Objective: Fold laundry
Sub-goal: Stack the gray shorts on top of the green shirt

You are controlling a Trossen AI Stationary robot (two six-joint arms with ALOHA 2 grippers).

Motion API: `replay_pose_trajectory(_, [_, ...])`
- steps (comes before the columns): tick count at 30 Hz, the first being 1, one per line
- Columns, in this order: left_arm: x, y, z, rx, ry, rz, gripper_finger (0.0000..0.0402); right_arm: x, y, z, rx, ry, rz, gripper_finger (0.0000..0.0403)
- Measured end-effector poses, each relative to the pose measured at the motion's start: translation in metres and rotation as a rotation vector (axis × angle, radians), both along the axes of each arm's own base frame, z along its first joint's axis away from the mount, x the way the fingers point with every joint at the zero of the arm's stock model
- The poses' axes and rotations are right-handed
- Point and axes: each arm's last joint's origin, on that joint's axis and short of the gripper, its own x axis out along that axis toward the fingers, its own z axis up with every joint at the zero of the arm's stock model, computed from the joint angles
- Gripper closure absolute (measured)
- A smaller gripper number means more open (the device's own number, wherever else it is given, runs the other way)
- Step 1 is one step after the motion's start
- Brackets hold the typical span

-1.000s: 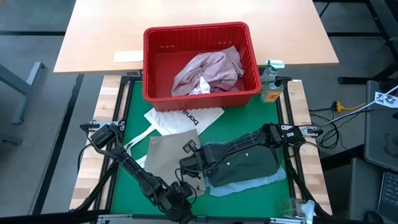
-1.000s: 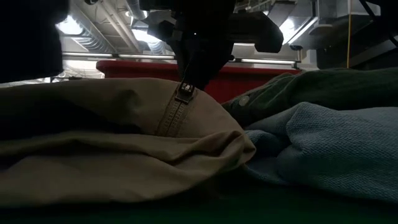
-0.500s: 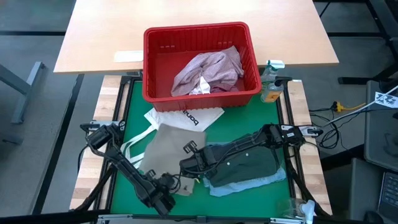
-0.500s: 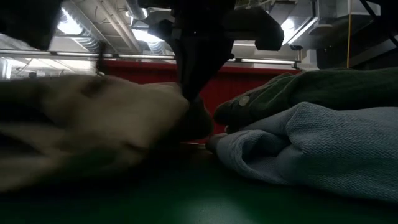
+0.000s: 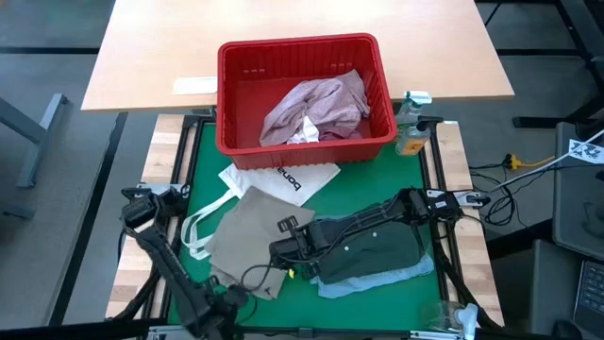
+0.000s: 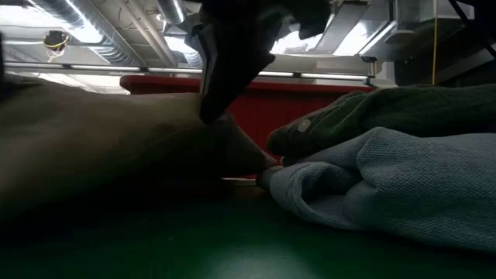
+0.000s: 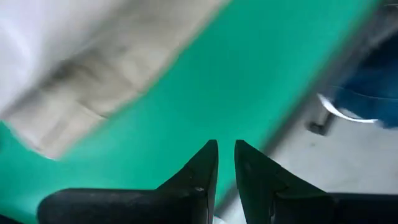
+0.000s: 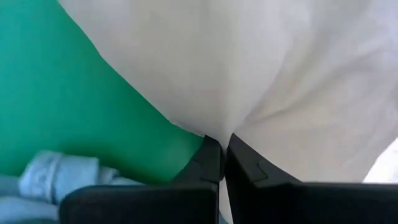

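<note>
**Khaki garment held up at its edge over green surface**

Laundry was spread across the green surface (image 5: 193,156) below a red basket (image 5: 304,59), seen from overhead. A beige-khaki garment (image 5: 247,236) was at the centre, its right part held up off the surface, partly over a white tote bag (image 5: 274,179) with black lettering. The right hand (image 5: 286,262) held the garment's right edge raised, its fingers pressed together and clamped on the cloth; in the right wrist view the pale fabric was seen pinched between the two dark fingertips (image 8: 211,163). Just beside that hand, a dark grey-green garment (image 5: 373,250) was piled on a light blue one (image 5: 377,280), both shown bunched in the low view. The left hand (image 5: 215,304) was held at the near edge of the surface, close to the khaki garment's near left corner; its fingers (image 7: 200,168) were seen a narrow slit apart over bare green, with nothing between them. A mottled pink garment (image 5: 316,104) and a small white piece (image 5: 304,130) were left inside the basket.
</note>
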Motion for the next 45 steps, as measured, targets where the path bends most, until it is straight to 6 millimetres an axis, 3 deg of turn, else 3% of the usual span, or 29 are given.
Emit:
replay_pose_trajectory(5, [-0.002, -0.023, 0.032, 0.007, -0.297, 0.01, 0.0351, 0.004, 0.003, 0.001, 0.063, -0.037, -0.012, 0.0398])
replay_pose_trajectory(8, [0.004, -0.023, 0.037, 0.102, -0.508, 0.064, 0.0351, 0.006, 0.004, 0.002, 0.077, -0.06, -0.009, 0.0398])
replay_pose_trajectory(11, [0.011, -0.019, 0.039, 0.163, -0.605, 0.099, 0.0351, 0.008, 0.004, 0.003, 0.083, -0.078, -0.008, 0.0398])
replay_pose_trajectory(16, [0.026, -0.007, 0.039, 0.169, -0.581, 0.127, 0.0351, 0.008, 0.004, 0.003, 0.082, -0.08, -0.002, 0.0372])
replay_pose_trajectory(24, [0.046, 0.01, 0.037, 0.151, -0.513, 0.147, 0.0351, 0.006, 0.002, 0.002, 0.032, -0.064, -0.016, 0.0255])
replay_pose_trajectory(29, [0.052, 0.016, 0.038, 0.156, -0.511, 0.169, 0.0351, -0.004, -0.003, -0.001, -0.057, 0.029, -0.034, 0.021])
replay_pose_trajectory(38, [0.065, 0.024, 0.03, 0.169, -0.518, 0.166, 0.0351, -0.013, -0.006, -0.005, -0.072, 0.131, -0.027, 0.019])
replay_pose_trajectory(45, [0.071, 0.033, 0.02, 0.191, -0.495, 0.131, 0.0351, -0.017, -0.006, -0.025, -0.075, 0.17, -0.006, 0.0189])
